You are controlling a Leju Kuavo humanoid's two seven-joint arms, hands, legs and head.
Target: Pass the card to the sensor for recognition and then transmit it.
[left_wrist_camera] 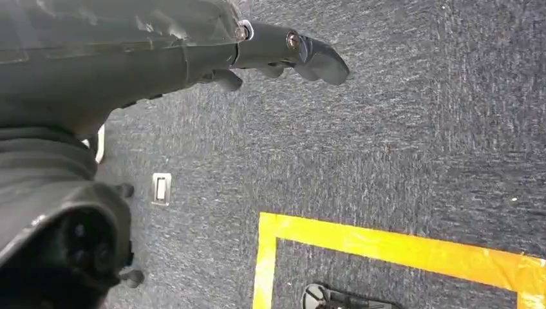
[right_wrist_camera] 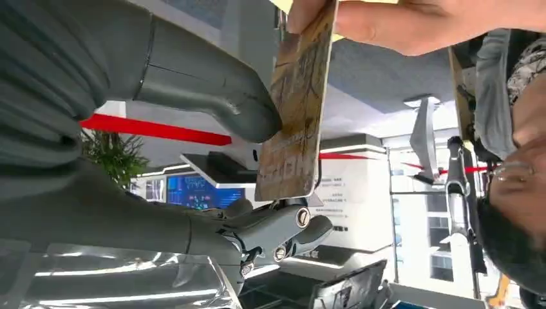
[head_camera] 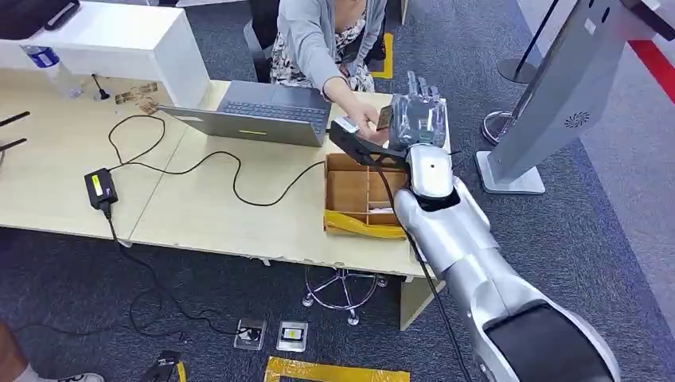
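Note:
A brown patterned card (right_wrist_camera: 296, 109) stands between my right hand (head_camera: 418, 115) and a person's hand (head_camera: 360, 111) above the desk's right end. My thick grey thumb (right_wrist_camera: 219, 96) presses on one face of the card, and my darker fingers (right_wrist_camera: 283, 232) curl at its lower edge on the other side. The person's fingers (right_wrist_camera: 399, 26) pinch the card's opposite end. In the head view the card (head_camera: 384, 118) is a small dark slip beside my raised palm. My left hand (left_wrist_camera: 290, 51) hangs over grey carpet, fingers stretched out, holding nothing.
A cardboard box (head_camera: 362, 195) with compartments sits on the desk (head_camera: 199, 207) below my right wrist. A grey laptop (head_camera: 263, 111) lies to its left, with a cable and a black power adapter (head_camera: 100, 189). A white kiosk stand (head_camera: 557, 95) rises at the right. The person sits behind the desk.

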